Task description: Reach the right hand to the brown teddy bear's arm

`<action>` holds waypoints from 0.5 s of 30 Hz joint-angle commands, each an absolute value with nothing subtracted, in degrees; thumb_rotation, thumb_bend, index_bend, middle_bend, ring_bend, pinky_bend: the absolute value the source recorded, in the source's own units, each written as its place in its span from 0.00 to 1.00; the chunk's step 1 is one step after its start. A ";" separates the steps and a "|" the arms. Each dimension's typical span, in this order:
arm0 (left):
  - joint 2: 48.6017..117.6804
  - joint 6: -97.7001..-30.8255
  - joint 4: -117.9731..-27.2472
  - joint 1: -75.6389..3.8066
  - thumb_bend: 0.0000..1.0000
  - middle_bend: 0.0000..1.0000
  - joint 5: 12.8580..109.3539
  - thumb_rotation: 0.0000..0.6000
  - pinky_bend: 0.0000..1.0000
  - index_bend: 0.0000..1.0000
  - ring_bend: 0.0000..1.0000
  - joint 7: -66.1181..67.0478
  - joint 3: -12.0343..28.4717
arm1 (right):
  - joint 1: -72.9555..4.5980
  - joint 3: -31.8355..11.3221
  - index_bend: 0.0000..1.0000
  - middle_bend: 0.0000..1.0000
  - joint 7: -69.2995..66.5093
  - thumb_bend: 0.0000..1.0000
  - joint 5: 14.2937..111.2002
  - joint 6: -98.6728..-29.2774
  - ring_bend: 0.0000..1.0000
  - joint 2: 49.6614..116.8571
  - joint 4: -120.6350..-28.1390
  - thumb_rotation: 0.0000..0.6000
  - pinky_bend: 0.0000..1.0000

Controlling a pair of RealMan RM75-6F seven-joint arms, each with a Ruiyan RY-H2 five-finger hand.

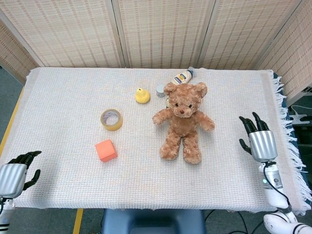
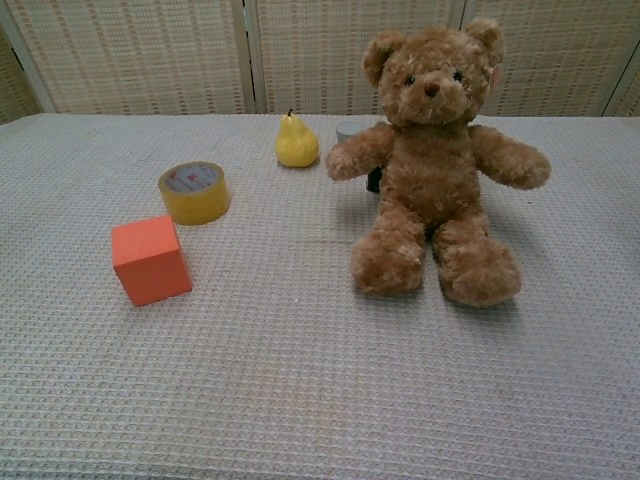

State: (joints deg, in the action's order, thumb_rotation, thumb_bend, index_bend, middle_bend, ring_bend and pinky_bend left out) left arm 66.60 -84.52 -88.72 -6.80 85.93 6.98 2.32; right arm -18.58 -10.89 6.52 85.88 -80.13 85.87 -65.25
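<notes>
**Right hand off the bear's arm**

While the brown teddy bear point(image 1: 183, 127) sits near the middle of the table point(image 1: 63, 87) in the head view, the right hand point(image 1: 258, 140) hovers over the cloth well to the bear's right, fingers spread and holding nothing, clear of the bear's arm point(image 1: 205, 122). The left hand point(image 1: 17, 173) sits at the table's near-left corner (fingers loosely curled, nothing held). A tape roll point(image 1: 111, 119), an orange cube point(image 1: 106, 150), a yellow pear point(image 1: 142, 95) and a bottle point(image 1: 183, 76) lie around the bear.

Chest view: the bear point(image 2: 432, 160) sits upright, arm point(image 2: 510, 158) outstretched and untouched. Neither hand appears. Tape roll point(image 2: 194, 192), cube point(image 2: 150, 259) and pear point(image 2: 296, 142) stand to its left.
</notes>
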 commanded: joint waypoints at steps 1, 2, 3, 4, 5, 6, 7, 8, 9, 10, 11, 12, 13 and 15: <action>66.39 -84.53 -89.02 -6.74 0.40 0.29 85.76 1.00 0.49 0.24 0.32 6.18 2.43 | -19.40 -10.01 0.16 0.26 7.23 0.12 86.93 -79.78 0.07 87.02 -64.73 1.00 0.25; 66.36 -84.57 -88.96 -6.72 0.40 0.29 85.80 1.00 0.49 0.24 0.32 6.05 2.42 | -19.65 -9.86 0.16 0.26 7.48 0.12 87.25 -79.88 0.07 87.40 -64.58 1.00 0.25; 66.32 -84.56 -88.77 -6.71 0.40 0.29 85.83 1.00 0.49 0.24 0.32 6.14 2.38 | -20.02 -9.77 0.16 0.26 7.88 0.12 87.63 -80.07 0.07 87.93 -64.22 1.00 0.25; 66.29 -84.48 -88.68 -6.70 0.40 0.29 85.77 1.00 0.49 0.24 0.32 6.22 2.35 | -20.34 -9.81 0.16 0.26 8.28 0.12 87.80 -80.20 0.07 88.39 -63.81 1.00 0.25; 66.27 -84.34 -88.70 -6.70 0.40 0.29 85.61 1.00 0.49 0.24 0.32 6.18 2.35 | -20.67 -9.96 0.16 0.26 8.68 0.12 87.85 -80.30 0.07 88.89 -63.36 1.00 0.25; 66.23 -84.13 -88.87 -6.74 0.40 0.29 85.37 1.00 0.49 0.24 0.32 5.98 2.41 | -21.12 -10.17 0.17 0.26 8.94 0.12 87.90 -80.43 0.07 89.59 -62.73 1.00 0.25; 66.18 -83.99 -89.02 -6.78 0.40 0.30 85.28 1.00 0.49 0.24 0.32 5.85 2.43 | -21.49 -10.28 0.17 0.26 8.84 0.12 87.98 -80.47 0.07 90.09 -62.21 1.00 0.25; 66.10 -83.92 -89.12 -6.81 0.40 0.30 85.32 1.00 0.49 0.24 0.32 5.78 2.41 | -21.83 -10.37 0.17 0.26 8.69 0.12 88.05 -80.49 0.07 90.56 -61.65 1.00 0.24; 66.06 -83.96 -89.13 -6.81 0.40 0.30 85.42 1.00 0.49 0.24 0.32 5.82 2.37 | -22.24 -10.48 0.17 0.26 8.57 0.12 88.10 -80.55 0.07 91.21 -60.82 1.00 0.24; 66.07 -84.04 -89.05 -6.80 0.40 0.30 85.57 1.00 0.49 0.24 0.32 5.97 2.32 | -22.55 -10.57 0.17 0.26 8.54 0.12 88.17 -80.66 0.07 91.73 -60.10 1.00 0.24; 66.08 -84.09 -88.97 -6.78 0.40 0.30 85.67 1.00 0.49 0.24 0.32 6.17 2.26 | -22.87 -10.67 0.18 0.26 8.55 0.12 88.27 -80.86 0.07 92.30 -59.24 1.00 0.24; 66.10 -84.08 -89.04 -6.78 0.40 0.30 85.71 1.00 0.49 0.24 0.32 6.27 2.23 | -23.30 -10.80 0.19 0.26 8.63 0.12 88.42 -81.17 0.07 93.15 -57.86 1.00 0.24; 66.09 -84.04 -89.13 -6.79 0.40 0.30 85.71 1.00 0.49 0.24 0.32 6.23 2.22 | -23.63 -10.88 0.20 0.26 8.68 0.12 88.46 -81.29 0.07 93.83 -56.76 1.00 0.24; 66.00 -84.03 -89.39 -6.79 0.40 0.30 85.89 1.00 0.49 0.24 0.32 6.05 2.12 | -24.36 -11.00 0.21 0.26 8.13 0.12 88.32 -81.07 0.07 95.26 -54.51 1.00 0.24</action>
State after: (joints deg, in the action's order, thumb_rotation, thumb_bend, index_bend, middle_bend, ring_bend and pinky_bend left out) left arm 66.02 -84.03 -89.35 -6.79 85.85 6.08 2.15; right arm -23.44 -10.75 8.50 88.27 -80.97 93.74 -56.50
